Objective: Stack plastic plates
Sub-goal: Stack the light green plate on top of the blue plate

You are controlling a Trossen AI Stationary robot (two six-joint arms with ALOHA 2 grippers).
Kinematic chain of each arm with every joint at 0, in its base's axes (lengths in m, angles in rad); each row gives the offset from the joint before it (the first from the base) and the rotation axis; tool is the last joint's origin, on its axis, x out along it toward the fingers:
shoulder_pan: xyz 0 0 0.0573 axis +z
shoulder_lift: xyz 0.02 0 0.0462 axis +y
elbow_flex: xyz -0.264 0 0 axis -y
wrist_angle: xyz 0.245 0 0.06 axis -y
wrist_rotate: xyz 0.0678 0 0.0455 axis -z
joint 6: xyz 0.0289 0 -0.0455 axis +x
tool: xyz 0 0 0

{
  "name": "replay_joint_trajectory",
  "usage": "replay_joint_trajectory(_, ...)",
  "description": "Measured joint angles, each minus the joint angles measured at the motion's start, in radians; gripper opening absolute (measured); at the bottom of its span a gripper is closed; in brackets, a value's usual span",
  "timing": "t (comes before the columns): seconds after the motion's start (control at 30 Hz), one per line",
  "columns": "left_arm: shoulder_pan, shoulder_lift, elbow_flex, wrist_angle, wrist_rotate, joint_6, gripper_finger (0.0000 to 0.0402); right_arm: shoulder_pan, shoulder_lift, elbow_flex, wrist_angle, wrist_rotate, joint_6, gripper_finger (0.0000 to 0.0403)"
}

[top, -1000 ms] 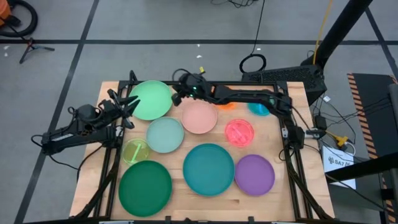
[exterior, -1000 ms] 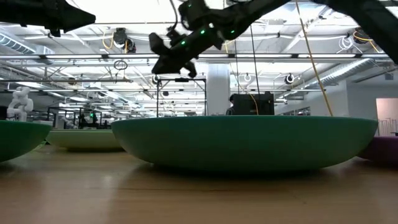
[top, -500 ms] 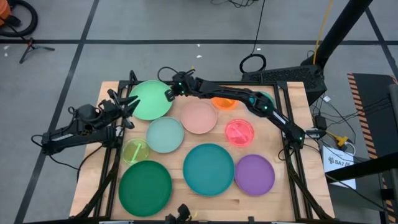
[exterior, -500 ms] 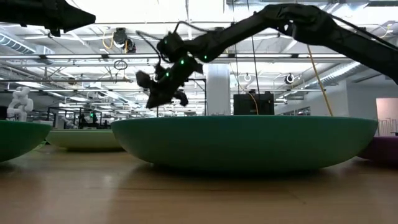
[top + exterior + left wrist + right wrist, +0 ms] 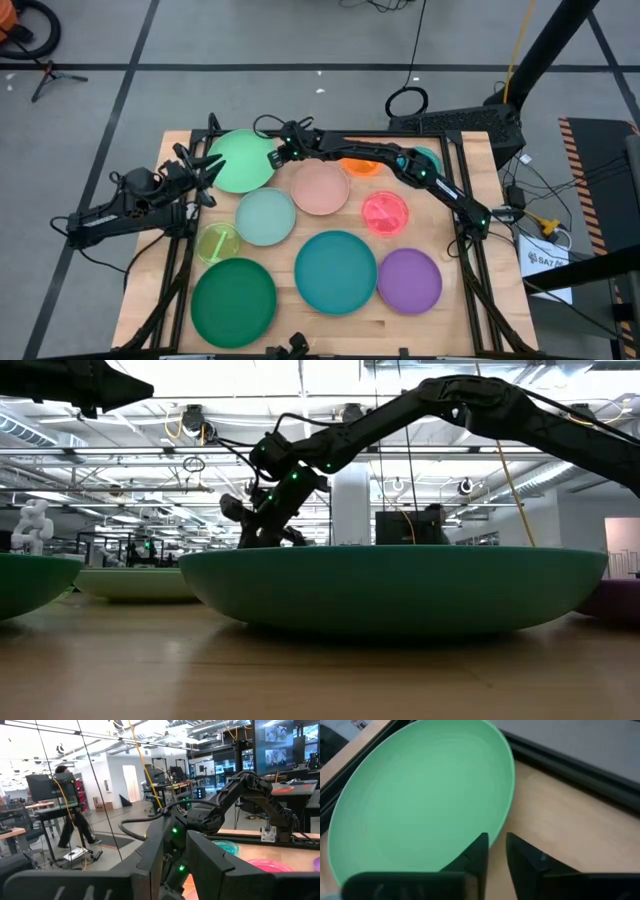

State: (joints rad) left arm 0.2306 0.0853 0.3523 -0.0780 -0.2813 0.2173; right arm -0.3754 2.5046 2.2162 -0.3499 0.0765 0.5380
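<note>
While my left gripper (image 5: 207, 168) waits by the table's left side, its fingers spread apart beside the light green plate (image 5: 243, 160), my right gripper (image 5: 278, 155) sits at that same plate's other rim. Its fingers (image 5: 479, 854) are slightly parted, straddling the plate's edge, I think, though contact is hard to judge. Just beyond my right gripper lies the pink plate (image 5: 321, 188), then the orange plate (image 5: 359, 165) under my arm, with the magenta plate (image 5: 385, 212) further along.
</note>
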Motion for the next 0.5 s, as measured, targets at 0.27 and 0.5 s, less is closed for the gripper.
replay_joint_trajectory(0.27, 0.0, 0.0, 0.0, 0.0, 0.0, 0.0, 0.0094, 0.005, 0.0, 0.0, -0.007, 0.003, 0.038, 0.0177)
replay_joint_trajectory(0.5, 0.0, 0.0, 0.0, 0.0, 0.0, 0.0, 0.0094, 0.018, 0.0, 0.0, -0.026, -0.001, 0.051, 0.0202)
